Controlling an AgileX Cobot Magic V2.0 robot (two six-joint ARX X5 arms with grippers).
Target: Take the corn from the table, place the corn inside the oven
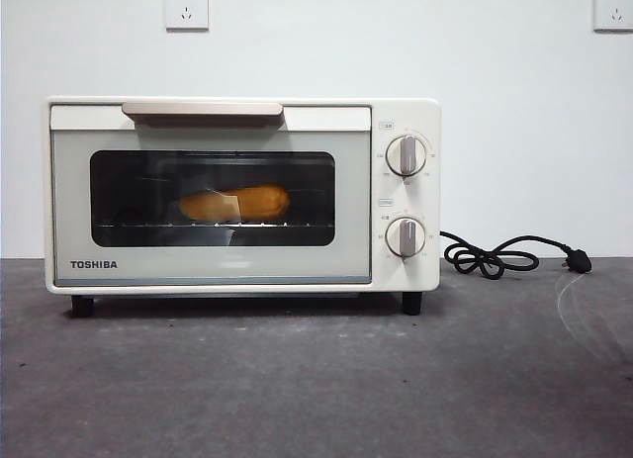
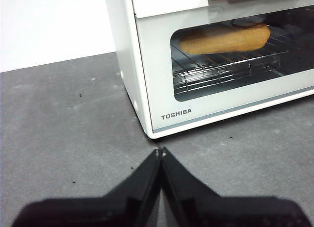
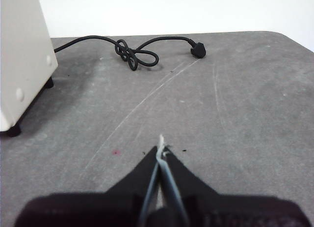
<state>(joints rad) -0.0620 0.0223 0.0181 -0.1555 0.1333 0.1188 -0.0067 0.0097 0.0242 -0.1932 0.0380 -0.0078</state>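
The oven (image 1: 242, 196) stands on the worktop (image 1: 316, 379) with its glass door shut; the bar handle (image 1: 203, 110) runs along the top of the door. The corn (image 1: 237, 203) lies on its side on the wire rack (image 2: 225, 70) inside the oven, seen through the glass. In the front view it sits near the middle of the window, resting on the rack. Two knobs (image 1: 406, 155) are stacked on the oven's right panel. The black cord (image 1: 495, 258) lies coiled on the worktop beside the oven, its plug (image 3: 198, 50) at the far end. Left gripper (image 2: 160, 151): jaws clenched together, holding nothing, low over the worktop; the oven's front left corner is just ahead of it and the corn is ahead and off to its right, behind the glass. Right gripper (image 3: 161, 151): jaws pressed together, empty, over bare worktop; the oven's side wall is ahead to its left, and the cord is well ahead of it. Neither gripper touches the oven. Neither arm shows in the front view. Two wall sockets (image 1: 186, 7) sit on the white wall behind.
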